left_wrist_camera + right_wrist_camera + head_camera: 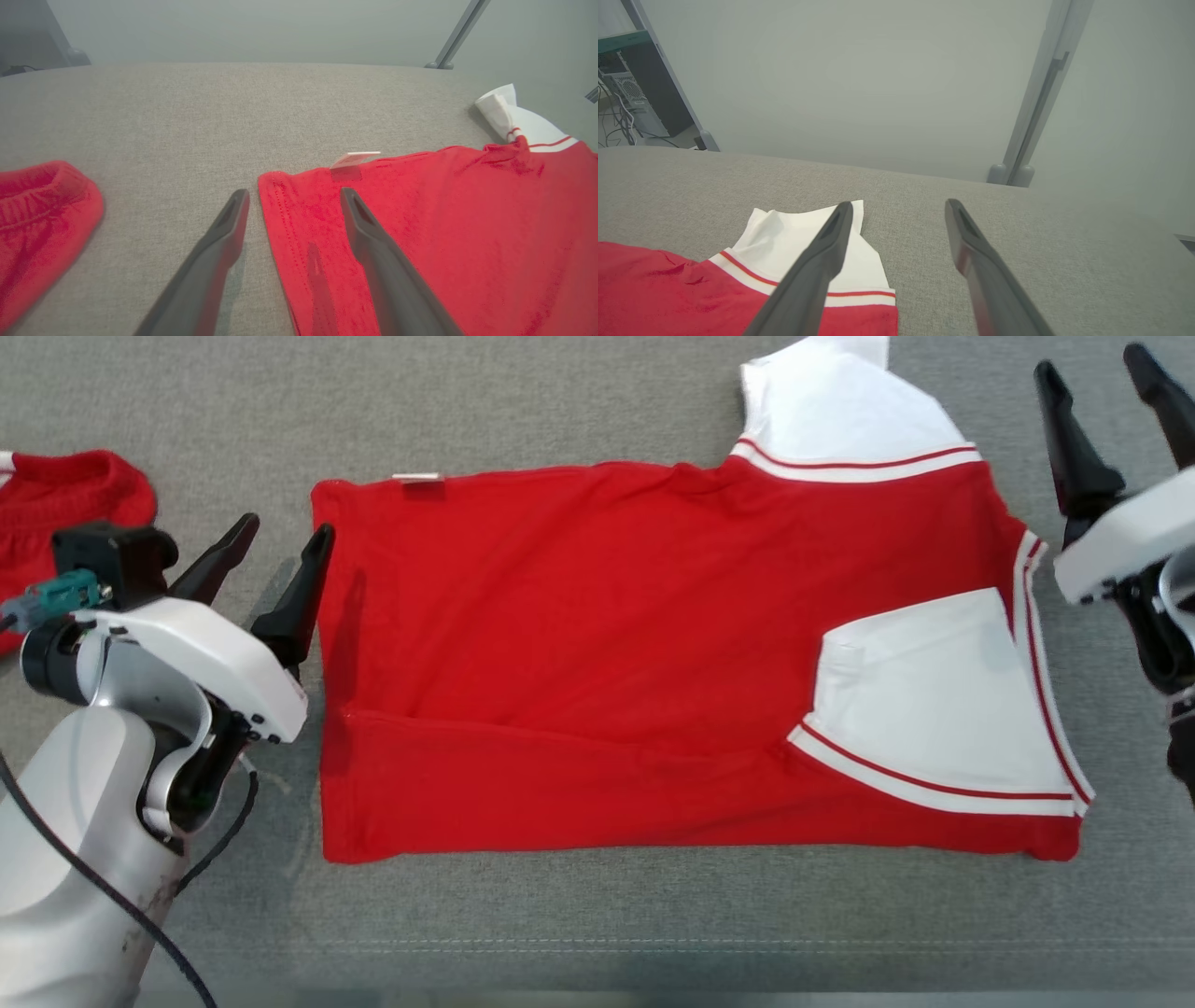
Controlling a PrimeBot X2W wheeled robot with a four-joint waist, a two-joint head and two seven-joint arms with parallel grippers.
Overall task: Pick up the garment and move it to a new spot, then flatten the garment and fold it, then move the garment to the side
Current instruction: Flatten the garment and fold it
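The garment point(597, 644) is a red T-shirt with white, red-striped sleeves, lying flat across the grey cushion with its near long edge folded over. One white sleeve is folded onto the body at the right, the other sticks out at the top right. My left gripper point(285, 532) hovers open at the shirt's left hem; in the left wrist view it point(294, 196) straddles the garment point(444, 224) corner near a small white label. My right gripper point(1097, 369) stands open beyond the shirt's right end; in the right wrist view it point(899, 205) is above the white sleeve point(784, 238). Neither holds anything.
A second red cloth item point(65, 513) lies bunched at the far left of the cushion point(597, 915), also at the left wrist view's lower left point(37, 210). Behind the cushion are a pale wall and a grey post point(1031, 107). Bare cushion runs along the front edge.
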